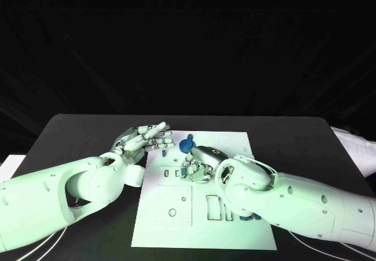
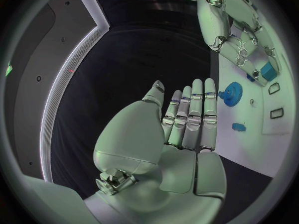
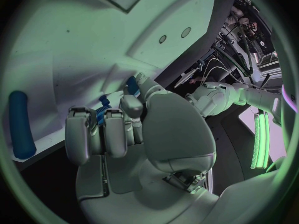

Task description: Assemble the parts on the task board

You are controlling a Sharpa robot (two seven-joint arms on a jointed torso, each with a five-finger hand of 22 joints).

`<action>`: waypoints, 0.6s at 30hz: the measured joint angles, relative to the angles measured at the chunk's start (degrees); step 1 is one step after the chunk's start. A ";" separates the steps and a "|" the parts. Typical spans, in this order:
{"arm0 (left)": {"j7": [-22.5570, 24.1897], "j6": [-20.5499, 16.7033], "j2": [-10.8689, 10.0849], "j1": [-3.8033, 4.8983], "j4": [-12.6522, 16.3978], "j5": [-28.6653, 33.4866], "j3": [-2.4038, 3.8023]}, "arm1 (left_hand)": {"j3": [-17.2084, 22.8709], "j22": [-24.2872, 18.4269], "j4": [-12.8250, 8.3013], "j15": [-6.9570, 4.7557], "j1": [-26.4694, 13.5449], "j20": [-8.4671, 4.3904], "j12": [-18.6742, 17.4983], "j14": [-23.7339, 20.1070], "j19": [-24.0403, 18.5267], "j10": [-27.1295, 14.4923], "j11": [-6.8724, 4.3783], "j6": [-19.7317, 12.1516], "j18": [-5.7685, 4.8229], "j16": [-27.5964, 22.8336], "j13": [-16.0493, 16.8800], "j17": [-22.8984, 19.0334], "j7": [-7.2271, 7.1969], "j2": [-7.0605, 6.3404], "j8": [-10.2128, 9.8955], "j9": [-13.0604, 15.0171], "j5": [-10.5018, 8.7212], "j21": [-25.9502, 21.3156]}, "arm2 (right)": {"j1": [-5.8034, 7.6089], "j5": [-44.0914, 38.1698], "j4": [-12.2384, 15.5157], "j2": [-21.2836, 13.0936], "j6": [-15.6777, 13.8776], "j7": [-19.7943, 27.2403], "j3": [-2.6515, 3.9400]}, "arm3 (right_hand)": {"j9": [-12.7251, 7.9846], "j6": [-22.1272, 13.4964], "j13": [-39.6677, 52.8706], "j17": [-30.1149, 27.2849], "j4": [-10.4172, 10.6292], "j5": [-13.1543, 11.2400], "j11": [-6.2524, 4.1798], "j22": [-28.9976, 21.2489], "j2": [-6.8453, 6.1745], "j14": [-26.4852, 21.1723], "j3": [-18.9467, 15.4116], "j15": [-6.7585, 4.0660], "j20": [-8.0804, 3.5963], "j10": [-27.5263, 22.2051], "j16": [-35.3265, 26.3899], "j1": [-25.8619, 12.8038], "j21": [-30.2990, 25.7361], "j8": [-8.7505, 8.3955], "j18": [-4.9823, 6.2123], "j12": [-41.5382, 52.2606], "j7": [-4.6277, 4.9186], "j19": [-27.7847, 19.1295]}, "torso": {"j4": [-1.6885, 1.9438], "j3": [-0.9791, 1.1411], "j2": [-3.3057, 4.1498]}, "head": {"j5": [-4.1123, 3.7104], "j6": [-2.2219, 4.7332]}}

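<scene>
Hands over white rectangular task board (image 1: pixel 176 217): left hand (image 1: pixel 147 138) fingers straight, holding nothing, centre-left; right hand (image 1: pixel 200 163) pinching small blue part (image 3: pixel 102 104), frame centre; blue gear (image 1: pixel 186 144) between them.

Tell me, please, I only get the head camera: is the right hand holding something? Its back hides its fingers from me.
Observer: Yes. In the left wrist view, the right hand has a small blue part between its fingertips, above the task board.
Operator: And the other hand, is anything tucked in it?
Observer: No. The left hand shows a bare palm, with its fingers straight and side by side.
Operator: Are there any blue pieces I am missing under that big right arm?
Observer: One. The right wrist view shows a long blue rod lying on the board near its edge.
</scene>
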 measured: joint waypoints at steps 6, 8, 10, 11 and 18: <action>-0.02 0.00 -0.03 0.00 0.02 0.00 0.00 | 0.00 0.00 0.00 0.00 0.00 0.00 0.00 0.00 0.00 0.00 0.00 0.00 0.00 0.00 0.00 0.00 0.00 0.00 0.00 0.00 0.00 0.00 | 0.01 0.13 -0.16 0.06 -0.07 0.02 -0.04 | -0.21 -1.11 -1.94 0.05 0.36 0.32 0.29 0.00 -1.02 0.00 -0.86 0.41 0.28 -1.10 -0.69 -1.02 -0.65 -0.66 0.01 -2.53 0.16 -0.74 | 0.01 -0.01 -0.04 | 0.03 -0.04; -0.02 0.00 -0.03 0.00 0.01 0.00 0.00 | -0.02 0.00 -0.02 0.00 0.00 0.00 0.00 0.00 0.00 0.00 0.00 0.00 0.00 0.00 0.00 0.04 0.00 0.00 0.00 0.00 0.00 0.00 | 0.01 0.14 -0.23 0.11 -0.20 0.08 -0.07 | -0.30 -1.29 -2.25 0.05 0.53 0.32 0.30 -0.01 -1.02 0.00 -1.03 0.41 0.28 -1.52 -0.98 -1.02 -0.81 -0.66 0.01 -2.85 0.33 -0.74 | 0.01 -0.01 -0.04 | 0.04 -0.02; -0.02 0.00 -0.03 0.00 0.01 0.00 -0.01 | -0.16 0.00 -0.16 0.00 0.00 0.00 0.00 0.00 0.00 0.00 0.00 0.00 0.00 0.00 0.00 0.08 0.00 0.00 0.00 0.00 0.00 0.00 | 0.01 0.14 -0.28 0.15 -0.32 0.11 -0.10 | -0.39 -1.80 -2.79 0.04 0.69 0.32 0.50 -0.05 -1.42 0.00 -1.19 0.40 0.49 -1.95 -1.04 -1.42 -0.96 -1.05 0.01 -3.59 0.40 -0.95 | 0.01 -0.01 -0.04 | 0.04 0.02; -0.02 0.01 -0.04 0.00 0.01 0.00 -0.02 | -0.16 0.00 -0.16 0.00 0.00 0.00 0.00 0.00 0.00 0.00 0.00 0.00 0.00 0.00 0.00 0.08 0.00 0.00 0.00 0.00 0.00 0.00 | 0.01 0.14 -0.32 0.17 -0.43 0.13 -0.12 | -0.50 -2.08 -3.18 0.05 0.81 0.32 0.46 -0.21 -1.57 0.00 -1.49 0.41 0.39 -2.16 -1.17 -1.57 -1.16 -1.11 0.00 -4.07 0.50 -1.28 | 0.01 -0.01 -0.04 | 0.02 0.04; -0.04 0.01 -0.06 0.00 0.00 0.00 -0.02 | -0.16 0.00 -0.16 0.00 0.00 0.00 0.00 0.00 0.00 0.00 0.00 0.00 0.00 0.00 0.00 0.08 0.00 0.00 -0.21 0.00 0.00 0.00 | -0.19 0.18 -0.34 0.17 -1.61 0.23 -0.37 | -1.23 -5.08 -7.31 -1.65 2.11 0.32 1.14 -2.70 -2.39 0.20 -3.91 1.02 0.89 -5.24 -3.16 -2.37 -2.64 -1.76 0.01 -8.95 1.00 -3.05 | 0.01 -0.02 -0.05 | -0.07 0.13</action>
